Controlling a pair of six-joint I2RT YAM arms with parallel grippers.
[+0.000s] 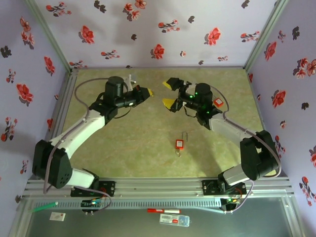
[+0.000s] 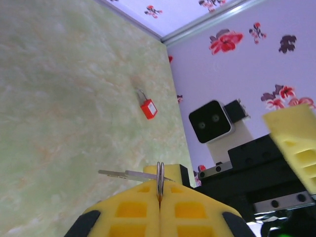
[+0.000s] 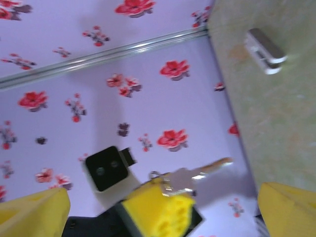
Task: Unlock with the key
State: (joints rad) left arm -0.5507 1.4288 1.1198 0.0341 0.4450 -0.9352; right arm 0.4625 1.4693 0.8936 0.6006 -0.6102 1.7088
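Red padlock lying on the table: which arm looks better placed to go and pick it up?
Probably the right: the right gripper is open and empty, while the left gripper is shut on the key. The padlock lies free on the table.

Mostly matt surfaces, with a few bright metal parts.
The key (image 2: 123,174) is bare, shiny metal on a thin wire ring. The left gripper (image 2: 159,187) has fingers (image 2: 133,210) of matt yellow plastic, moulded in hollow cells. The padlock (image 2: 148,109) has a red plastic body and a thin metal shackle. The table (image 1: 133,143) is a matt, mottled green-beige sheet. The walls (image 1: 163,34) look matt, printed with flowers. The rails (image 1: 163,186) are ribbed, dull-silver metal. The left arm (image 1: 84,129) has a smooth white shell with a slight gloss.
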